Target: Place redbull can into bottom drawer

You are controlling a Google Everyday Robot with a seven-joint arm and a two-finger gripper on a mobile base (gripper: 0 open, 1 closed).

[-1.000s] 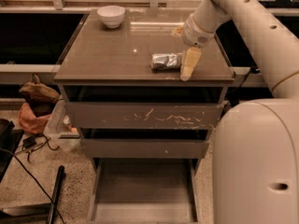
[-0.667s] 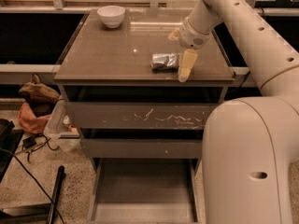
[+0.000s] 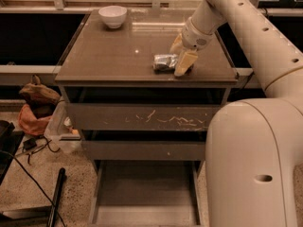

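Bottom drawer [image 3: 144, 193] is seen pulled right out at the bottom centre of the frame. Higher up, the redbull can [image 3: 164, 62] is found lying on its side on the counter [image 3: 109, 60], right of centre. The pincer [image 3: 179, 60] is lowered at the can's right end; whether it's actually clamped on can't be told tbh. A white bowl [image 3: 112, 16] is parked upper left.
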